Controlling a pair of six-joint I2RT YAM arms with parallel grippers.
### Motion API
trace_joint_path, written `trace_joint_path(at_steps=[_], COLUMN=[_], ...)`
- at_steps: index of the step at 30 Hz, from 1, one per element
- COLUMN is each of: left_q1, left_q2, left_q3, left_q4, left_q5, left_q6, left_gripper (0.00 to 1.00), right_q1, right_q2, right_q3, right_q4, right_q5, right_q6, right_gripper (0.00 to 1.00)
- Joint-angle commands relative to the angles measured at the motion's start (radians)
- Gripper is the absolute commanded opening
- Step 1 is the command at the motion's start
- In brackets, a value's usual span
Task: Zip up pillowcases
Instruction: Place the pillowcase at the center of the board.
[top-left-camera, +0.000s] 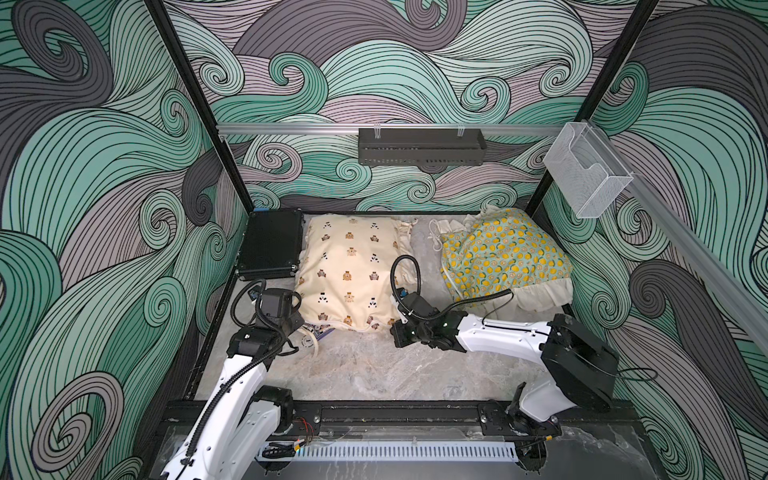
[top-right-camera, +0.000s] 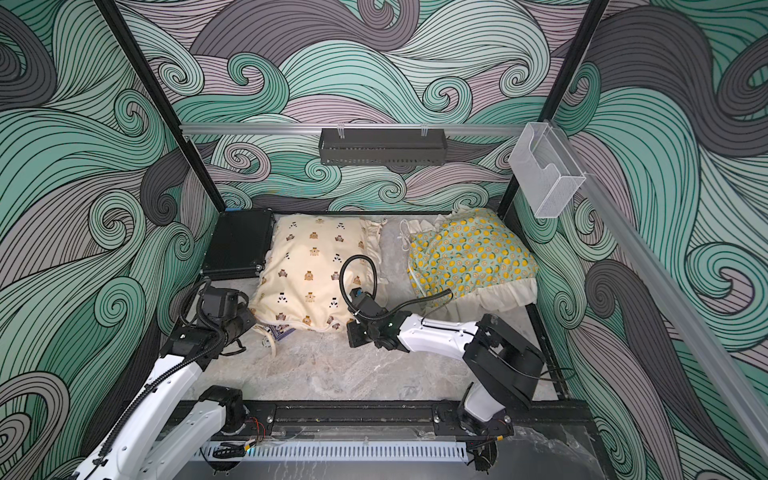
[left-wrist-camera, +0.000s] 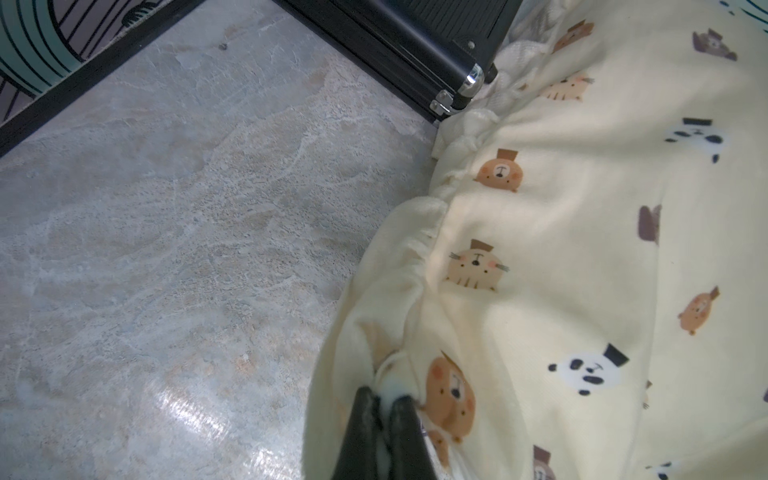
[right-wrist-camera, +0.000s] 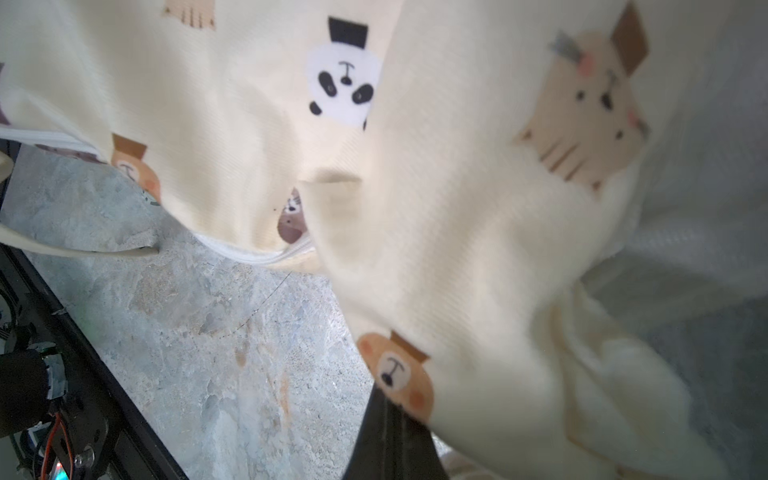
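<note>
Your cream pillowcase (top-left-camera: 349, 270) lay left of centre, the lemon pillowcase (top-left-camera: 503, 253) far right; the cream one's zipper (right-wrist-camera: 257, 255) ran left-right along its near edge, between your left gripper (left-wrist-camera: 384, 401), pinched on the near-left corner, and your right gripper (right-wrist-camera: 388, 415), clamped on the near-right fabric.

Nothing legible anywhere: no text, label, brand, number or sign. On the cream pillowcase (top-left-camera: 349, 270) only animal faces; on the teal pillowcase (top-left-camera: 505, 253) only lemons.

Even light, blurred right-wrist close-up
</note>
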Motion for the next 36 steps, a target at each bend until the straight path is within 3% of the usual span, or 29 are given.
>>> trace_joint_path(at_steps=[1,7,11,15,24,33,36], left_q1=[0.023,0.033,0.033,0.033,0.033,0.032,0.030], left_q2=[-0.007,-0.001,-0.013,-0.053,-0.132,-0.122,-0.098], left_q3=[-0.001,-0.017,-0.004,-0.001,0.014,0.076,0.118], left_q4=[0.005,0.028,0.024,0.015,-0.014,-0.027,-0.035], left_q5=[-0.041,0.015,0.068,0.101,0.120,0.225,0.297], left_q6=[-0.005,-0.014,0.024,0.035,0.056,0.095,0.093], left_gripper=[0.00,0.00,0.00,0.17,0.53,0.85,0.88], right_q1=[0.007,0.032,0.032,0.032,0.017,-0.114,-0.200], right_q2=[0.000,0.024,-0.007,-0.049,-0.185,-0.298,-0.337], right_q3=[0.005,0.033,0.021,0.023,0.025,0.035,0.030], right_q4=[0.045,0.006,-0.001,-0.040,-0.144,-0.263,-0.287], right_q5=[0.011,0.028,0.043,0.074,0.150,0.122,0.108], right_q6=[0.031,0.033,0.030,0.010,-0.017,-0.033,-0.033], right_gripper=[0.00,0.00,0.11,0.25,0.44,0.65,0.69])
